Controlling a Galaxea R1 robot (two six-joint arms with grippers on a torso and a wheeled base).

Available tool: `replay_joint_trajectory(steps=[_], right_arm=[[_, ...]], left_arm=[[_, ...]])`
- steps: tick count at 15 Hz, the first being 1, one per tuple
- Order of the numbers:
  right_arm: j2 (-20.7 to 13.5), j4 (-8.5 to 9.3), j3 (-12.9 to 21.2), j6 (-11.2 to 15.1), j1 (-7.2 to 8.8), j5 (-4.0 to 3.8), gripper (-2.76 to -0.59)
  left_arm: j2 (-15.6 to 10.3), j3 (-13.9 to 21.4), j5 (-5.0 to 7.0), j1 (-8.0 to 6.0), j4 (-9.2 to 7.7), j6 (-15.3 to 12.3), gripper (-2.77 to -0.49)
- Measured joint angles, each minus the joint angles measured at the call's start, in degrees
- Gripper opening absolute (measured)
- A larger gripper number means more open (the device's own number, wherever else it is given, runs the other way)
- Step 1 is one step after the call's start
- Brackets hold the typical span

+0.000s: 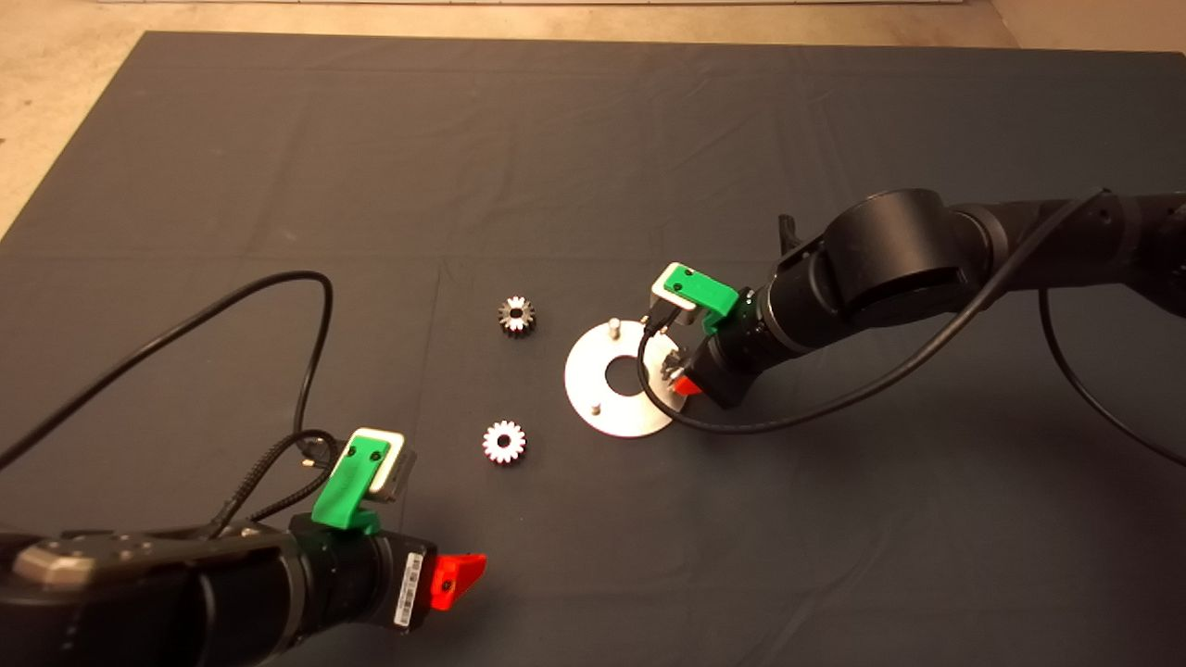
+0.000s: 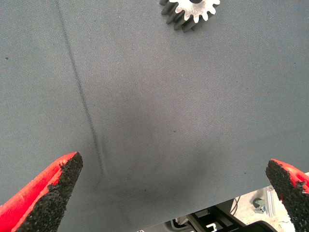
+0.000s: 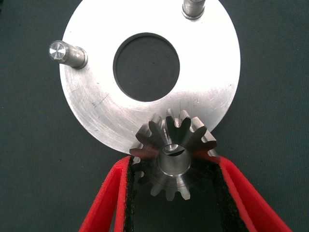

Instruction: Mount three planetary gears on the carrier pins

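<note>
The right hand [image 3: 176,169] is clenched on one planetary gear [image 3: 175,153], its black pads pressing the teeth on either side, and holds it over the rim of the carrier disc [image 3: 96,116] at the third pin. Through the gear's centre hole a sliver of that pin's top shows, slightly off to one side, so the bore looks nearly but not fully lined up with the post. That small offset, with the gear's axis kept upright along the pin, is what the coming push down appears to depend on. The other two carrier pins [image 3: 67,52] stand bare on the far side of the disc's central hole.

Two more gears lie flat on the dark mat [image 1: 278,185] beside the disc, away from the right arm: a far gear [image 1: 516,316] and a near gear [image 1: 504,442]. The left hand [image 2: 169,193] waits released beyond the near gear, the closer arm to that one.
</note>
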Motion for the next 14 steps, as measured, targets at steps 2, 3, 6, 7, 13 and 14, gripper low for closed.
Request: replay_joint_trajectory(steps=[2,3,6,7,13,14], right_arm=[[0.00,0.00,-0.60,-0.75,0.00,0.00,-2.41],[0.00,-0.01,-0.95,-1.07,-0.04,-0.01,-2.41],[0.00,-0.01,-1.05,-1.21,-0.89,-0.06,-2.41],[0.00,0.00,-1.05,-1.23,-0.95,0.07,-2.41],[0.00,0.00,-1.05,-1.23,-0.95,-0.22,-2.41],[0.00,0.00,-1.04,-1.23,-0.95,-0.22,-2.41]], left_arm=[[0.00,0.00,0.00,0.02,0.00,0.00,-0.51],[0.00,0.00,0.00,0.02,0.00,0.00,-0.51],[0.00,0.00,0.00,0.00,0.00,0.00,-0.51],[0.00,0.00,-0.02,0.00,0.01,0.00,-0.51],[0.00,0.00,0.00,0.00,0.00,0.00,-0.51],[0.00,0.00,0.00,0.00,0.00,0.00,-0.51]])
